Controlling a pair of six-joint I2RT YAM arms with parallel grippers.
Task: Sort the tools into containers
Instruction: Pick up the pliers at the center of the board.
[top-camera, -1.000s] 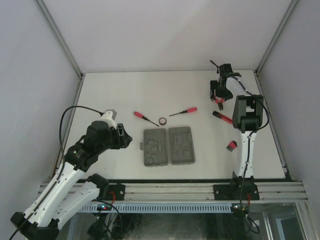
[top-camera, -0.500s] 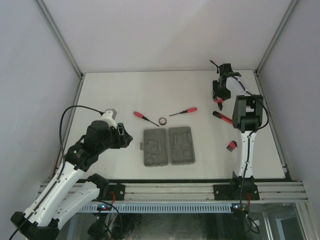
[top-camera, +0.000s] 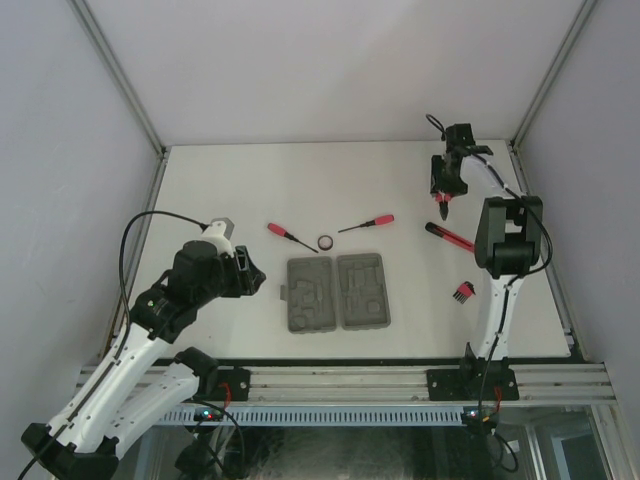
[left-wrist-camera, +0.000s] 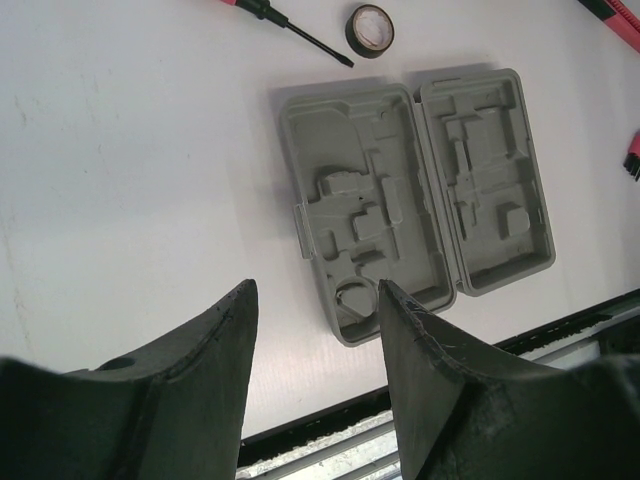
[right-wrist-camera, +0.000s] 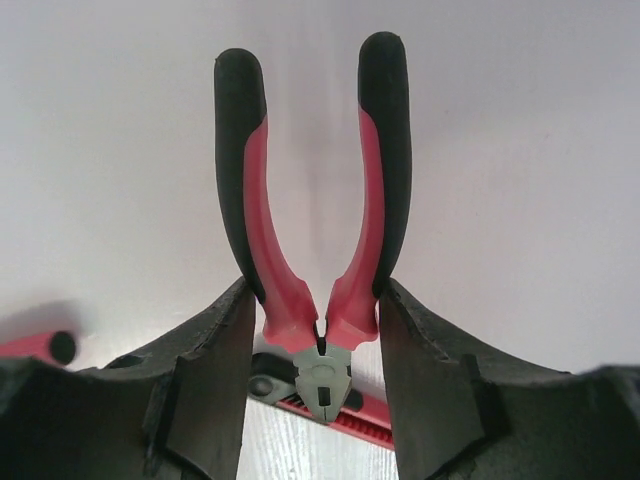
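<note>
Nothing had gone into the case (top-camera: 337, 292) yet; both halves lay open and flat near the front of the worktop (top-camera: 220, 190), every moulded recess bare. So the sorting had barely begun.

My right pincer (right-wrist-camera: 315, 295) was closed on the pliers (right-wrist-camera: 290, 310), its two fingers pressing the red handles just above the pivot, the head pointing back towards the wrist. From above, this grip sat at the far right corner, well apart from the case, so I judged the first tool was in hand but not yet carried over.

My left pincer (left-wrist-camera: 315, 295) stood partly open with nothing between its fingers, hanging just left of the case and looking down on it.

Left to do: two screwdrivers (top-camera: 290, 236) (top-camera: 368, 223) lying just beyond the case with the black ring (top-camera: 326, 242) between them, the slim stick tool (top-camera: 450, 236) on the right near the right arm, and the small comb piece (top-camera: 462, 292) nearer the front on that side.

The straight path from the pliers to the case crossed the stick tool and the right-hand screwdriver, so I thought a low sweep could knock them.
</note>
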